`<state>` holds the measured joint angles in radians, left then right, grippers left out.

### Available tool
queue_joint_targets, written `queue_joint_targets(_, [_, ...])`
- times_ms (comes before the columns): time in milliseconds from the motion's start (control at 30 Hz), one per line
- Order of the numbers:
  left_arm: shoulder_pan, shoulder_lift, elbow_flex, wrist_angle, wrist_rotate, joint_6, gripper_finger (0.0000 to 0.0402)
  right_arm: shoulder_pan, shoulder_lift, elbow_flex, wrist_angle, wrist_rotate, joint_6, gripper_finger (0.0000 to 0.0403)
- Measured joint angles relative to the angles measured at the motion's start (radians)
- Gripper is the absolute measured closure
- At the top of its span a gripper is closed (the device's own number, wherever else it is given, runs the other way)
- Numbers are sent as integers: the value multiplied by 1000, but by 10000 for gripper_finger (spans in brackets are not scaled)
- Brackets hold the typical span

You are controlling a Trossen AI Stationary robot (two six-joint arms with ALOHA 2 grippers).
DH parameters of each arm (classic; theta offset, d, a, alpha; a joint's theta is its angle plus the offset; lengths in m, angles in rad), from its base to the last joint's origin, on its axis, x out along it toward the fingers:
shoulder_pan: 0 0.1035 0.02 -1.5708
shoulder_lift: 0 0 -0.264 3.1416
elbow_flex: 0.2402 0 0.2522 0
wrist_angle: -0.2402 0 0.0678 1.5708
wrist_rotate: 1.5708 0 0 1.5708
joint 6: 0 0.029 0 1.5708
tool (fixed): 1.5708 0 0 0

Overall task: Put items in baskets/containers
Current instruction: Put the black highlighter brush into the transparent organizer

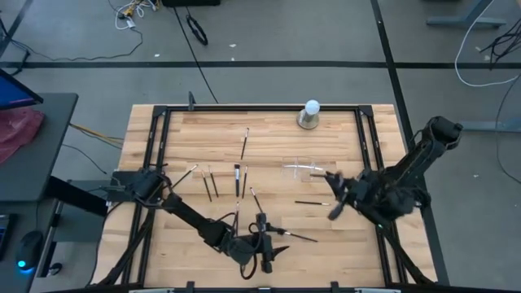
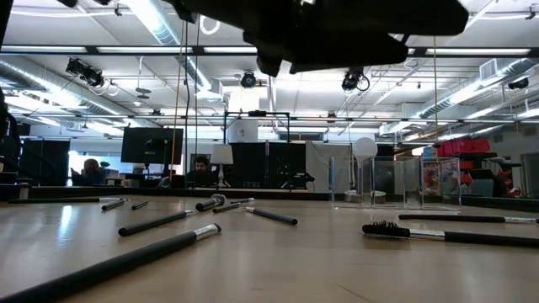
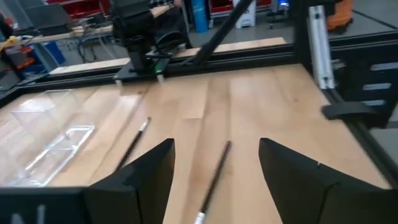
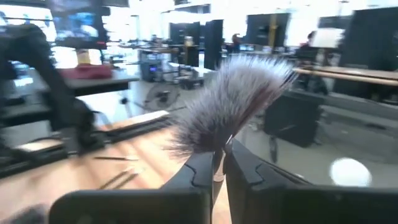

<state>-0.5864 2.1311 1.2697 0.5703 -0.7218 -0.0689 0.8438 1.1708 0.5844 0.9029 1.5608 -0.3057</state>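
Several thin makeup brushes (image 1: 237,179) lie flat on the wooden table. The clear plastic container (image 1: 303,169) stands right of centre, also seen in the left wrist view (image 3: 43,149). My left gripper (image 1: 265,248) is open near the front edge; a dark-handled brush (image 3: 214,177) lies on the table between its fingers, untouched. My right gripper (image 4: 219,171), raised over the table's right part (image 1: 336,199), is shut on a fluffy grey brush (image 4: 230,102). My right gripper pinches the fluffy brush between its two fingers just below the bristles (image 4: 218,157). The bristle head fans out beyond the fingertips. The brush is lifted clear of the table; its handle is hidden behind the fingers.
A white ball on a grey round base (image 1: 310,114) stands at the far edge. A black frame (image 1: 155,163) runs round the table. Another brush (image 1: 309,202) lies below the right gripper. Bare wood lies at the front left and far left.
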Motion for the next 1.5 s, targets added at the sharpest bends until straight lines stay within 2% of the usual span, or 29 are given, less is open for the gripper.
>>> queue_joint_targets(267, [-12,0,0,0,0,1,185,-180,-44,-189,-61,-206,308,391])
queue_joint_targets(400, [-12,0,0,1,0,1,190,-295,-44,-187,-354,-376,600,391])
queue_joint_targets(533, [-13,0,0,1,5,-4,191,-401,-44,-168,-655,-445,864,391])
queue_joint_targets(633, [-13,0,0,1,12,-6,191,-454,-44,-168,-760,-509,957,391])
queue_joint_targets(900, [-12,0,0,1,12,-7,191,-571,-43,-168,-837,-735,1036,376])
queue_joint_targets(1100, [-13,0,0,1,12,-7,191,-643,-43,-169,-886,-845,1092,367])
queue_joint_targets(1300, [-13,1,0,1,12,-16,191,-683,-43,-169,-946,-882,1106,351])
queue_joint_targets(1500, [-12,1,0,1,32,-28,191,-717,-59,-170,-996,-882,1084,281])
